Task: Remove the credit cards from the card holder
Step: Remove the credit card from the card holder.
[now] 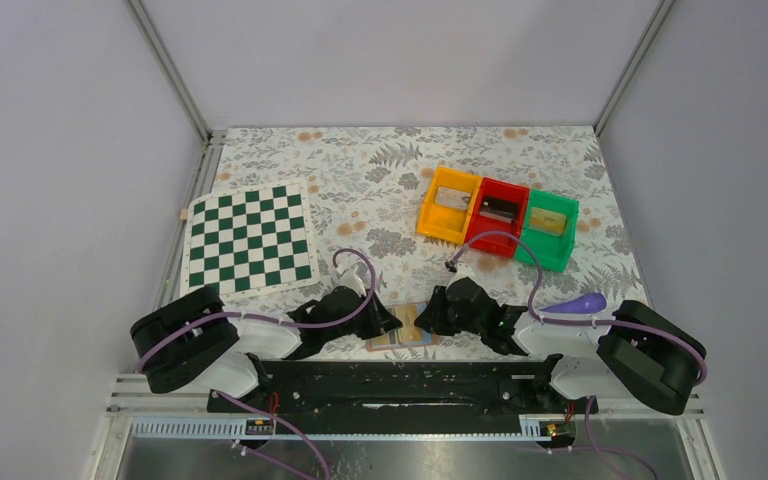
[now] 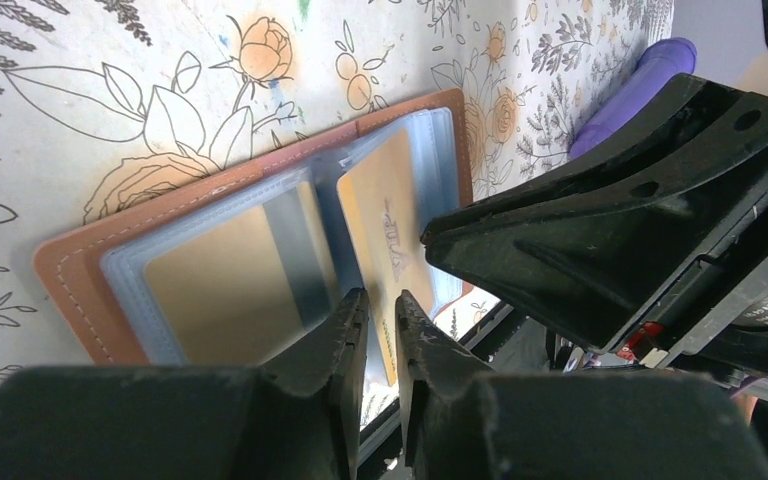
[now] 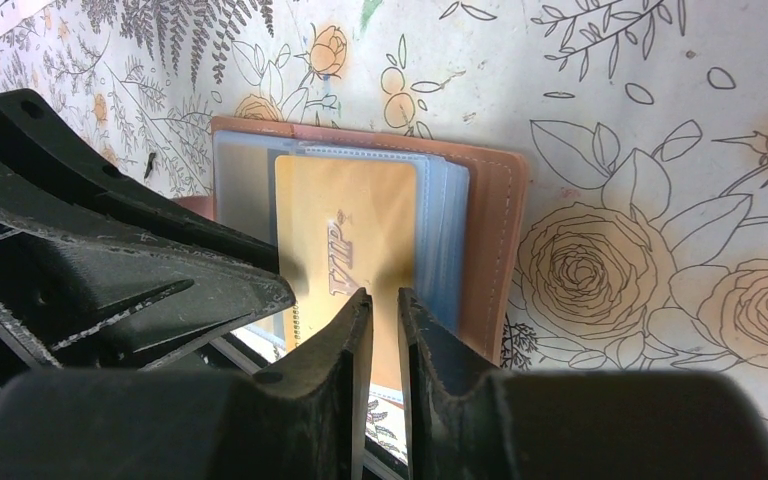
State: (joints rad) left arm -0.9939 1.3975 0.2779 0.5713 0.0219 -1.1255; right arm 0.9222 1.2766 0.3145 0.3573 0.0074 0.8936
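The tan card holder [image 1: 401, 339] lies open on the flowered cloth at the near edge, between both grippers. Its brown rim [image 2: 70, 270] [image 3: 490, 230] frames clear sleeves. A gold credit card marked VIP [image 2: 385, 230] [image 3: 345, 210] lies inside the right-hand sleeve. A second gold card [image 2: 220, 280] sits in the left sleeve. My left gripper [image 2: 381, 300] [image 1: 388, 322] straddles the VIP card's near end, jaws a narrow slit apart. My right gripper [image 3: 385, 297] [image 1: 428, 318] points at the same card's face, jaws also a slit apart with nothing between them.
A green-and-white chessboard [image 1: 250, 240] lies at the left. Orange [image 1: 450, 205], red [image 1: 498, 213] and green [image 1: 548, 228] bins stand at the back right. A purple object [image 1: 580, 303] [image 2: 640, 85] lies by the right arm. The black base rail [image 1: 400, 375] runs just in front of the holder.
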